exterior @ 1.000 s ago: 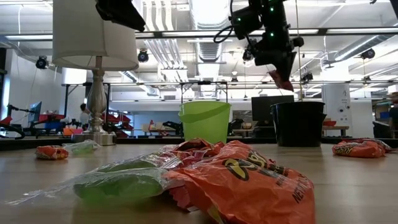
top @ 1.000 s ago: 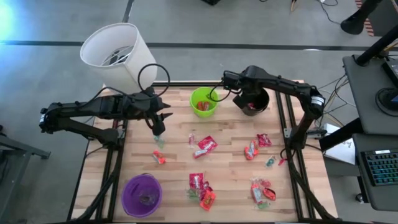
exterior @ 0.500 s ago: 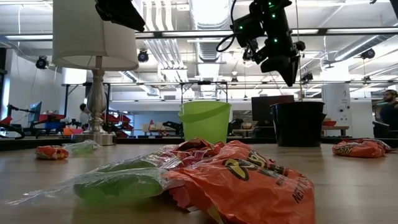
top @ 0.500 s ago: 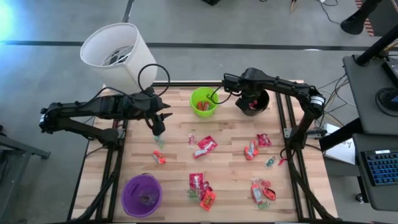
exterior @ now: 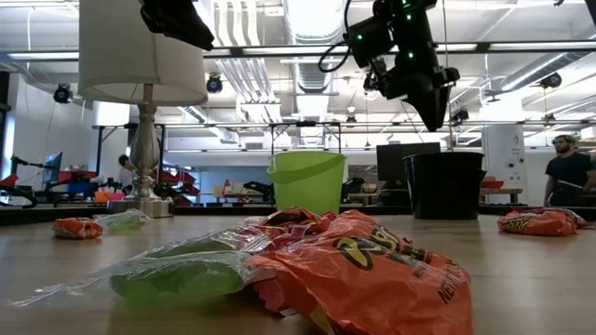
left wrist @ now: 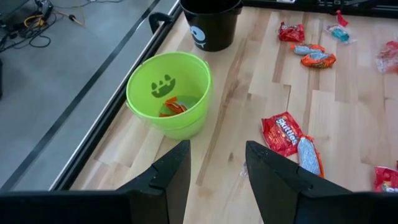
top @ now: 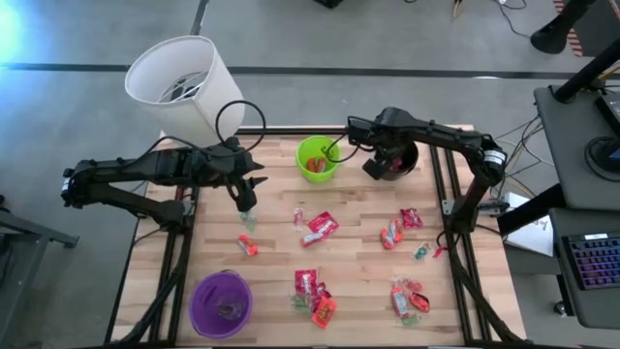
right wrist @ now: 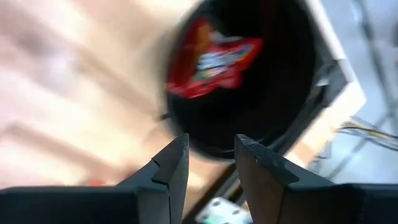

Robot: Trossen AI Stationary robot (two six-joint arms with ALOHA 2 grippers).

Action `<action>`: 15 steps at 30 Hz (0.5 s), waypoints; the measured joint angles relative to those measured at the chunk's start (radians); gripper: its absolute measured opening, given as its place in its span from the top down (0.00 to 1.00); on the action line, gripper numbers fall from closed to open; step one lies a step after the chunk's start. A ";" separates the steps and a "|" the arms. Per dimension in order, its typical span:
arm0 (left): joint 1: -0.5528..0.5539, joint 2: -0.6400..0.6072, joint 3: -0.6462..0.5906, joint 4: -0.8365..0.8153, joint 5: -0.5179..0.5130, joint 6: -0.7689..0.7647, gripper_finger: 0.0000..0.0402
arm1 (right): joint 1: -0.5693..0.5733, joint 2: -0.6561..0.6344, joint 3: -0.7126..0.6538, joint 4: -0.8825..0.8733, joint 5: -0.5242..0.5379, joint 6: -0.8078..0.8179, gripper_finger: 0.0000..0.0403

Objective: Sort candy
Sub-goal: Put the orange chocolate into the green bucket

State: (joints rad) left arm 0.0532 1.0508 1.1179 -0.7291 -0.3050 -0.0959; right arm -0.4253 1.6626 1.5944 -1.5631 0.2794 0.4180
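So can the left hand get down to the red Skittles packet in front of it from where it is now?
Probably yes. The left hand hangs open and empty above the table, and the red Skittles packet lies flat on bare wood with nothing between them. The green bucket stands off to one side.

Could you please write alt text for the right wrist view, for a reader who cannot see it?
The right end effector hangs open above a black cup with a red candy packet inside. Pale wooden table lies beside the cup.
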 joint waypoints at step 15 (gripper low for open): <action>0.000 0.000 0.000 -0.031 0.000 0.001 0.66 | 0.260 -0.002 0.002 0.005 -0.052 0.238 0.69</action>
State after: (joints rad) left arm 0.0532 1.0508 1.1179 -0.7598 -0.3046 -0.0952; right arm -0.1653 1.6611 1.5959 -1.5583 0.2272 0.6561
